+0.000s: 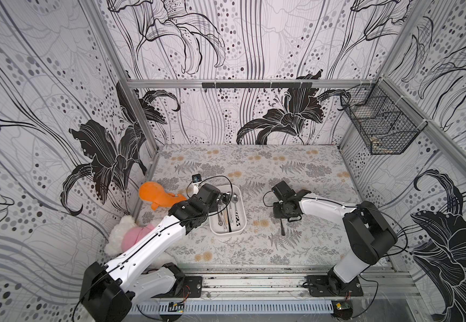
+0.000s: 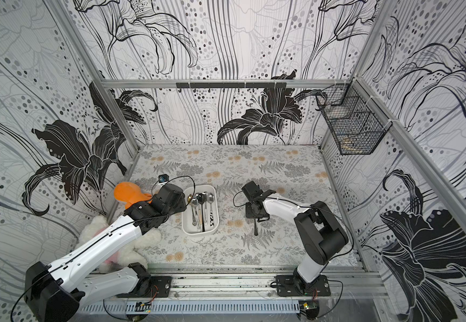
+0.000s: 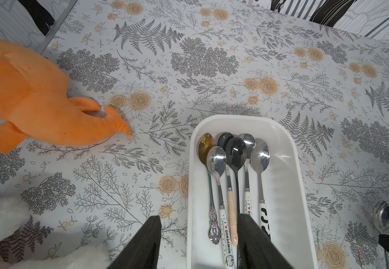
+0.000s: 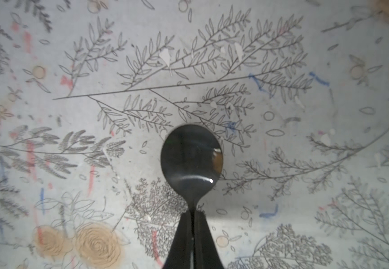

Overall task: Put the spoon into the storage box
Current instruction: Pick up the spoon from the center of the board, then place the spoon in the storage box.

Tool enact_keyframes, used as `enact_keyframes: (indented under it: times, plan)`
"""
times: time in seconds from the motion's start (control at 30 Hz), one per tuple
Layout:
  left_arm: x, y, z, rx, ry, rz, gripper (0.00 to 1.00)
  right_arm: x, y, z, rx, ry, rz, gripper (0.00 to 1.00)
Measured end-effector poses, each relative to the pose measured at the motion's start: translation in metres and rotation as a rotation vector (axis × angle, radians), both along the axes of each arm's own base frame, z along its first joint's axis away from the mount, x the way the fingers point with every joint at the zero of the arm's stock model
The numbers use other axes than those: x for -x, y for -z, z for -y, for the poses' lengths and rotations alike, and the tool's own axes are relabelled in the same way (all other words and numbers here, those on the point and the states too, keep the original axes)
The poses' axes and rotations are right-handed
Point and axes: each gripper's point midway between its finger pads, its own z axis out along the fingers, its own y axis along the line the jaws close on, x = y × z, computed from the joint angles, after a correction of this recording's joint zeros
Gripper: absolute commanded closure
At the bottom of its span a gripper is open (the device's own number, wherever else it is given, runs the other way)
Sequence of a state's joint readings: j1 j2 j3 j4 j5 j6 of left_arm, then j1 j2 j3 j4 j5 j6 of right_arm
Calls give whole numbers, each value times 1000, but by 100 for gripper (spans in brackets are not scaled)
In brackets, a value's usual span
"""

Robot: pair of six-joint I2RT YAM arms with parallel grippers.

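So the right hand [image 4: 192, 214] is pinched tight on the neck of the dark spoon [image 4: 191, 160], low over the table [image 1: 296, 251] at 3 o'clock from the storage box [image 3: 282, 186]. Its long axis runs 12-to-6, bowl toward 12, handle toward 6. The left hand [image 3: 198, 216] hovers well above the box's 9 o'clock side, half open and holding nothing.

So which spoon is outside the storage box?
The dark spoon held at its neck by the right gripper; the other spoons lie inside the white storage box.
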State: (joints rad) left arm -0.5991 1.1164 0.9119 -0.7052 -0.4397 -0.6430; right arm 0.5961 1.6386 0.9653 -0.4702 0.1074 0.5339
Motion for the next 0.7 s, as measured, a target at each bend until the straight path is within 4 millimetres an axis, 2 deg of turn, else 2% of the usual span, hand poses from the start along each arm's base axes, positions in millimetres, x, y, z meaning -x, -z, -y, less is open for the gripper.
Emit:
enact_keyframes:
  times: [0.13,0.27,0.37,0.43,0.53,0.6,0.7]
  plan:
    - [0,-1,-1,-2,-4,6,41,-1,-17,-6,-25,-11,12,100]
    - [2,-6,-4,3,-10,19,41,-7,-42,-28,-68,-46,42,100]
    - [4,-10,-6,12,-16,35,41,-13,-71,-58,-116,-95,83,100]
    - [6,-11,-8,15,-21,42,41,-19,-92,-85,-162,-133,115,100]
    - [9,-13,-12,9,-31,44,41,-28,-112,-124,-217,-177,141,100]
    - [11,-14,-15,4,-35,47,41,-32,-116,-146,-237,-201,141,100]
    - [13,-15,-18,-3,-41,48,41,-33,-111,-174,-266,-226,118,100]
